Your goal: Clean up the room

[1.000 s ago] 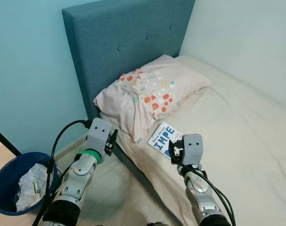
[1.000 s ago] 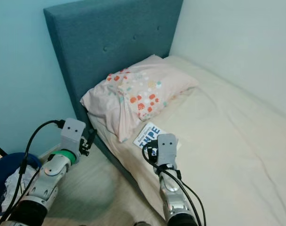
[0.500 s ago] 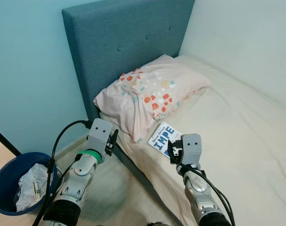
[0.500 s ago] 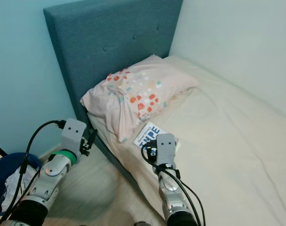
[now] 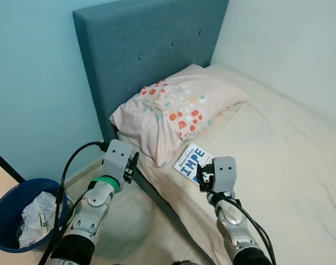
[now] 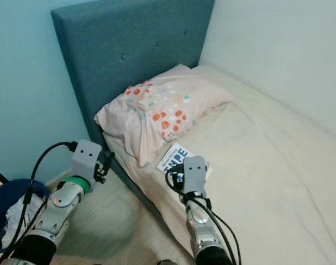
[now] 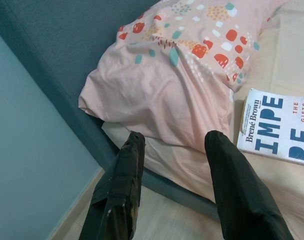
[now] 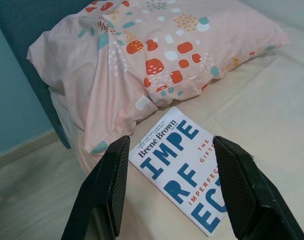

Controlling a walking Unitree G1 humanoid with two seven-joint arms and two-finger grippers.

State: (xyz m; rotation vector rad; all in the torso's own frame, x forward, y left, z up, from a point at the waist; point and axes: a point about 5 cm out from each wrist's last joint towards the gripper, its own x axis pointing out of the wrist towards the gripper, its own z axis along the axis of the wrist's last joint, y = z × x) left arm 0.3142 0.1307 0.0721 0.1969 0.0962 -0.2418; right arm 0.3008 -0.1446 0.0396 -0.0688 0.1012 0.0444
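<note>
A white book with blue letters lies flat on the cream bed, just in front of a pink pillow with coloured spots. My right gripper hovers open just above the book, one finger on each side of it in the right wrist view. My left gripper is open beside the bed's edge, pointing at the pillow; the book lies off to one side of it.
A teal padded headboard stands behind the pillow. A dark blue bin holding crumpled white rubbish sits on the floor at the far left. The wall runs along the bed's far side.
My right gripper has edged slightly left toward the book. The left arm has barely shifted.
</note>
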